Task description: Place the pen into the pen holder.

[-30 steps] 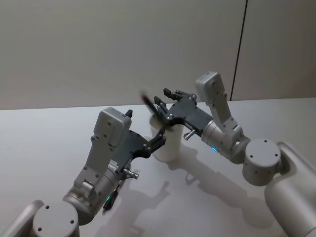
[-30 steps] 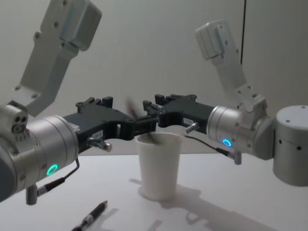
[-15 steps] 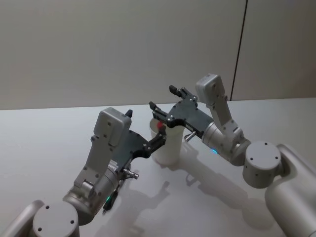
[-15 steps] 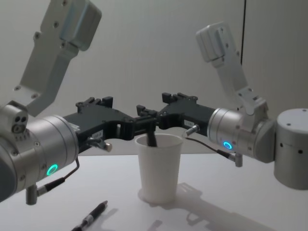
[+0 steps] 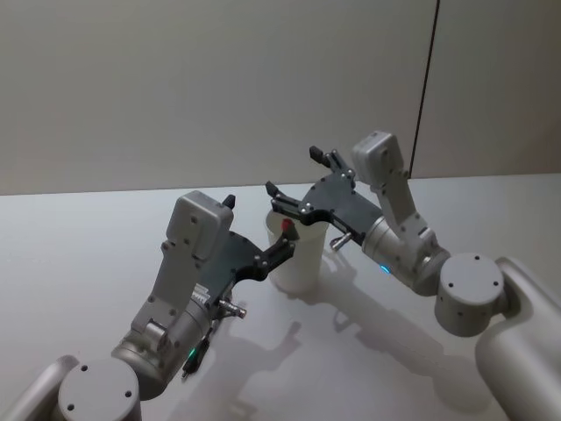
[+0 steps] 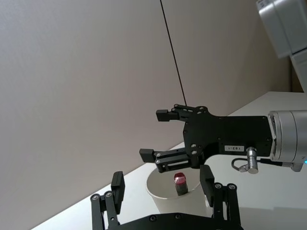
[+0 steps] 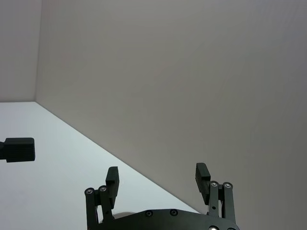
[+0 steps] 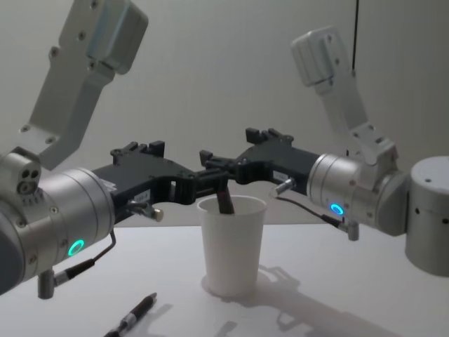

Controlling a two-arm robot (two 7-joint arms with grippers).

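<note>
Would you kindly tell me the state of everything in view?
pen holder: upright on the table.
pen: standing inside the pen holder, red end up.
second pen: lying on the table.
right gripper: open, above the pen holder.
left gripper: open, beside the pen holder.

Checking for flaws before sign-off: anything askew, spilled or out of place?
Cup upright, pen leaning inside, right gripper open above it, left gripper open beside it. Only oddity: a second pen lying on the table, front left.
</note>
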